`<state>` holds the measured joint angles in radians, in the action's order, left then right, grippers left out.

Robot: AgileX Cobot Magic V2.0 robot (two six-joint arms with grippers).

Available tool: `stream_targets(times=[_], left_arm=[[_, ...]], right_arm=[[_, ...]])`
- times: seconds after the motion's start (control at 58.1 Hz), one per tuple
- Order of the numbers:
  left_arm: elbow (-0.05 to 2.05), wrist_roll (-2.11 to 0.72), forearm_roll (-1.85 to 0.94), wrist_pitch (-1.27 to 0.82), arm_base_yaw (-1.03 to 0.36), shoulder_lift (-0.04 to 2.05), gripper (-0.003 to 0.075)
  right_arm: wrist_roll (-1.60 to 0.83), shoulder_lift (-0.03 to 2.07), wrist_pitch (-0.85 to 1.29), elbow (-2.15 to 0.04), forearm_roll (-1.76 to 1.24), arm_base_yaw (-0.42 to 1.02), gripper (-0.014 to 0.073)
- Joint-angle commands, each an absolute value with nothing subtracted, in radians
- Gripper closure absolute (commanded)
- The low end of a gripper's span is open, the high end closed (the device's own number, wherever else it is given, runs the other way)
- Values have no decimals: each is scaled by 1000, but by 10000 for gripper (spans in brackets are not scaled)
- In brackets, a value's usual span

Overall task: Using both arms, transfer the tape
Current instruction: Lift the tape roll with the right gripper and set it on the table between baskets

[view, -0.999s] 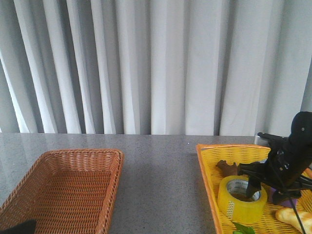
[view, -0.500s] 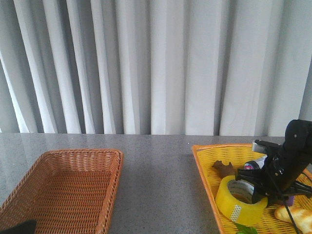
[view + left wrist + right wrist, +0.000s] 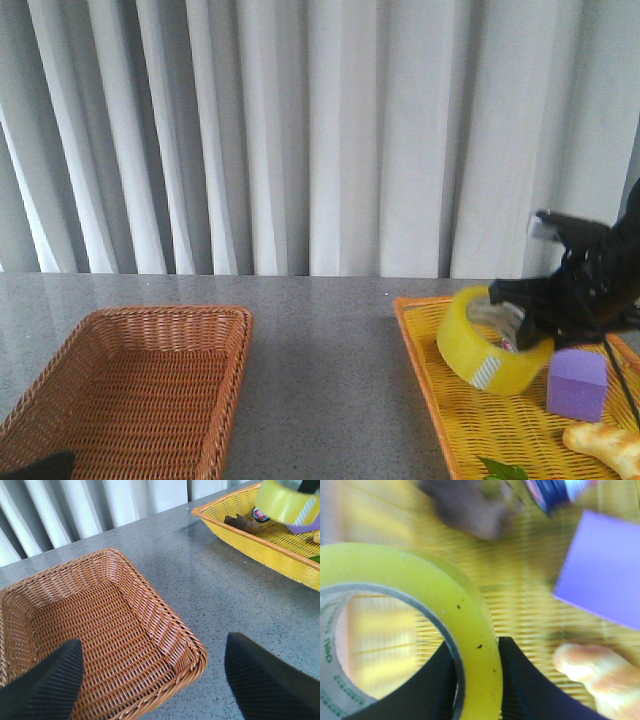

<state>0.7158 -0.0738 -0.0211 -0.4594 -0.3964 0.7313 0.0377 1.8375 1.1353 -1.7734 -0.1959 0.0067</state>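
We see a speckled grey table (image 3: pixel 330 350) before pleated white curtains (image 3: pixel 300 130). Our right pincer (image 3: pixel 476 680) clamps the glossy yellow tape (image 3: pixel 490 340) aloft above the woven yellow tray (image 3: pixel 470 420) beneath it; our left pincer (image 3: pixel 150 677) gapes over the wicker basket (image 3: pixel 100 630).

Tape (image 3: pixel 493 350): translucent yellow, white inner core with green print. My right fingers (image 3: pixel 512 680): black. My left fingers (image 3: pixel 50 680): black, ribbed pads. Tray (image 3: pixel 470 420): yellow-orange weave. Basket (image 3: pixel 150 385): reddish-brown wicker. Block (image 3: pixel 577 384): plain purple. Surface (image 3: pixel 320 350): speckled grey. Curtain (image 3: pixel 300 130): white, pleated.
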Motion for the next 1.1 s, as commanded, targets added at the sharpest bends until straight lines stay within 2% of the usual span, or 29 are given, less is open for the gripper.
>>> stream_targets(times=[0.0, 0.31, 0.5, 0.913, 1.085], left_arm=[[749, -73, -30, -383, -404, 733, 150], [749, -73, -30, -385, -404, 733, 150], [749, -73, -30, -386, -404, 733, 150], [749, -73, -30, -388, -404, 733, 150], [749, -73, -30, -385, -404, 733, 150]], right_arm=[[-61, 1736, 1066, -1812, -297, 54, 523], [-185, 1779, 999, -1811, -282, 342, 510], [-185, 1871, 973, -1811, -176, 447, 504], [-160, 2006, 999, -1811, -7, 474, 487], [-158, 2008, 999, -1811, -7, 474, 393]])
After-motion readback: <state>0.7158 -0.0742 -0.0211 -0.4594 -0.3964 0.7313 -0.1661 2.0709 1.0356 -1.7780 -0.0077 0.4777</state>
